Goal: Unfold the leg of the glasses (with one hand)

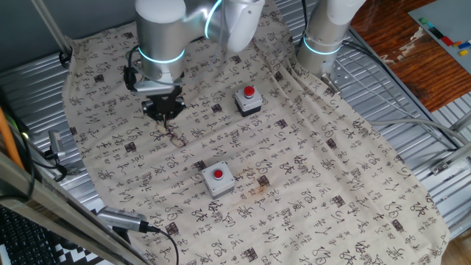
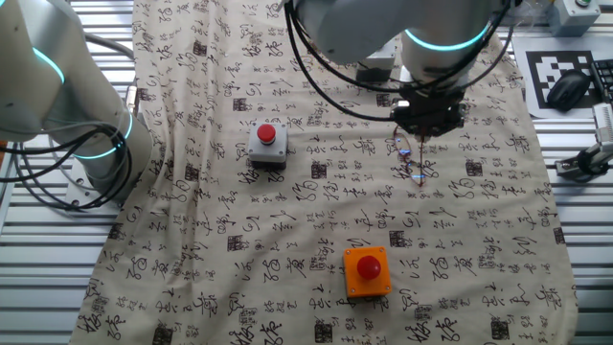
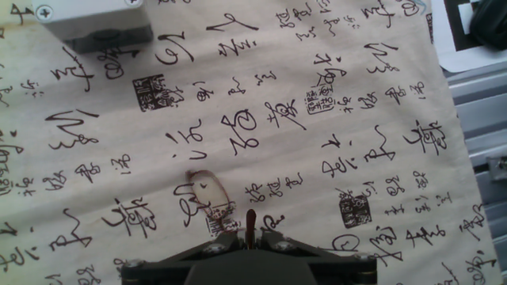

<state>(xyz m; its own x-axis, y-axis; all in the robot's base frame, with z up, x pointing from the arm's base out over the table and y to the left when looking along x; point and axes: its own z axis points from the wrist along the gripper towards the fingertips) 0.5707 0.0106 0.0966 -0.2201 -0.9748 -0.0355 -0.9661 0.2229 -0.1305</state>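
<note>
The glasses (image 3: 207,191) lie on the calligraphy cloth, thin reddish-brown rim with clear lenses, just ahead of my fingertips in the hand view. One thin reddish leg (image 3: 250,222) rises from them into the narrow gap between my jaws. My gripper (image 3: 250,233) is shut on that leg. In one fixed view the gripper (image 1: 165,112) hangs right over the glasses (image 1: 171,135) at the cloth's left. The other fixed view has the gripper (image 2: 427,131) above the glasses (image 2: 414,165), which rest on the cloth.
A grey button box with a red button (image 1: 248,100) stands behind, and another one (image 1: 218,179) in front. In the other fixed view the near box (image 2: 367,272) looks orange. A second robot base (image 1: 324,40) stands at the cloth's far edge; metal slats surround the cloth.
</note>
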